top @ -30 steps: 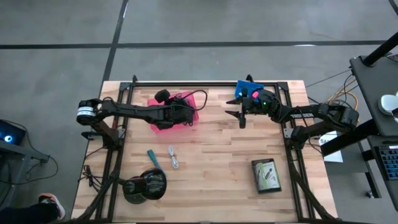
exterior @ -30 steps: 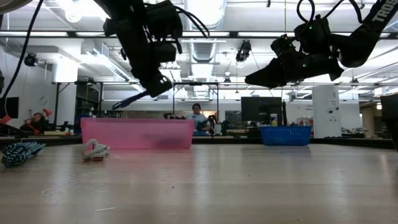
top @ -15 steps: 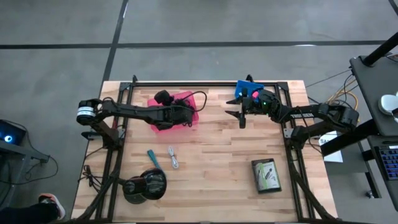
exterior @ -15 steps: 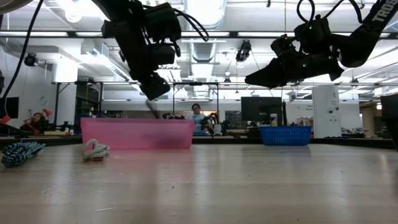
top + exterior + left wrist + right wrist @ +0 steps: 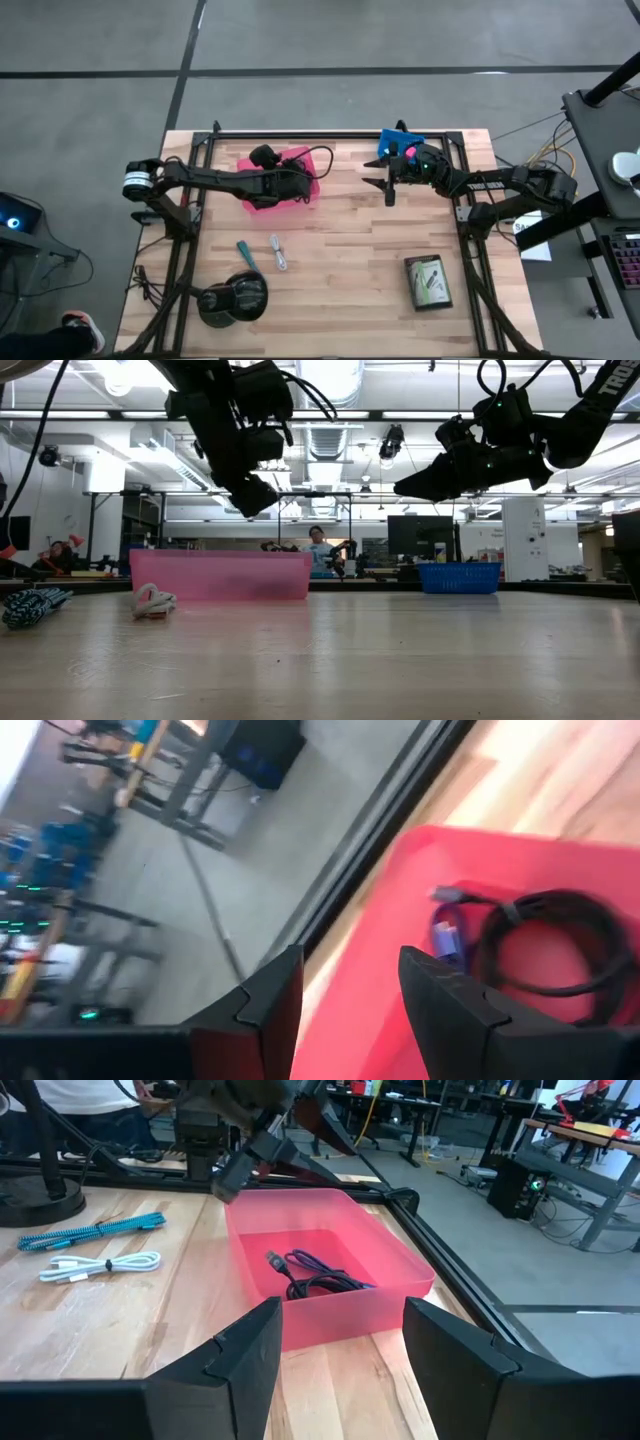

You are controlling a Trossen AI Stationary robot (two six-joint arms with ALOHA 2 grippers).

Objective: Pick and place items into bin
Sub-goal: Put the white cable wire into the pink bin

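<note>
The left hand (image 5: 297,187) hangs above the pink bin (image 5: 306,163) with fingers spread and nothing between them. A purple cord (image 5: 320,1263) and black coiled cable (image 5: 555,940) lie inside the bin. The right hand (image 5: 384,186), also wide and empty, waits over the bench (image 5: 350,240) near a blue basket (image 5: 396,141).

High view: straight down over whole bench (image 5: 340,250). Low view: level at bench-top height, facing room behind. Left wrist view: close above pink bin (image 5: 470,910). Right wrist view: farther off, facing same bin (image 5: 330,1285). Bin common to all four.
</note>
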